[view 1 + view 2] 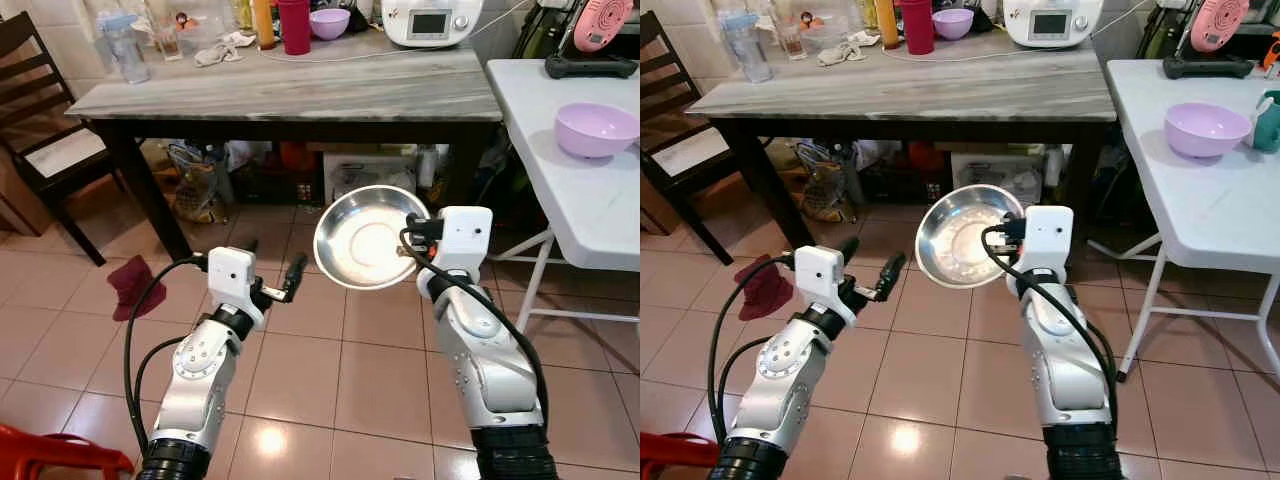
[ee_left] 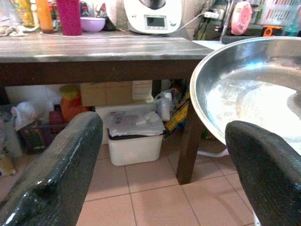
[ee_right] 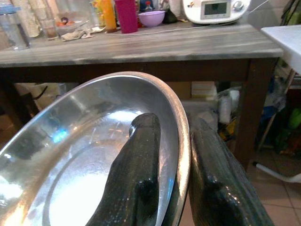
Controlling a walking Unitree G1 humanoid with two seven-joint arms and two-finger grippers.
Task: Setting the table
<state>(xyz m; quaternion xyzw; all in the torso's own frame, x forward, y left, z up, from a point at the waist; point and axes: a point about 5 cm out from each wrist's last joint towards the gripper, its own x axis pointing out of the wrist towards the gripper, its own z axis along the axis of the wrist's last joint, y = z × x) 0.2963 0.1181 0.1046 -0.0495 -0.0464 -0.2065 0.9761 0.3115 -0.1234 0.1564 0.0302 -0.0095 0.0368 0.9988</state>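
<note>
- The right gripper (image 1: pixel 408 238) was clamped on the rim of a steel plate (image 1: pixel 365 238), holding it tilted up on edge in the air, its hollow face turned toward the robot.
- In the right wrist view one black finger (image 3: pixel 136 174) lay inside the plate's bowl and the other pressed the outside of the rim, metal pinched between them.
- The left gripper (image 1: pixel 272 268) hung level with the right one, just to the plate's left and apart from it, its two fingers spread wide with nothing between them.
- From the left wrist view, the plate filled the space just beyond one finger (image 2: pixel 270 174), near but not touching.
- Ahead of both grippers stood a grey marble-topped surface (image 1: pixel 300 90) on dark legs.
- At its far edge, well beyond the grippers, stood a red tumbler (image 1: pixel 294 26), an orange bottle (image 1: pixel 263 22), a small purple bowl (image 1: pixel 329 22), a white kitchen appliance with a display (image 1: pixel 431 20) and a plastic pitcher (image 1: pixel 125 45).
- To the right of the right gripper stood a white folding surface (image 1: pixel 580 190) carrying a lilac bowl (image 1: pixel 596 129).
- A dark wooden chair (image 1: pixel 45 120) stood off to the left of the left gripper.
- A maroon cloth (image 1: pixel 135 285) lay on the tiled floor (image 1: pixel 320 380) beside the left arm.
</note>
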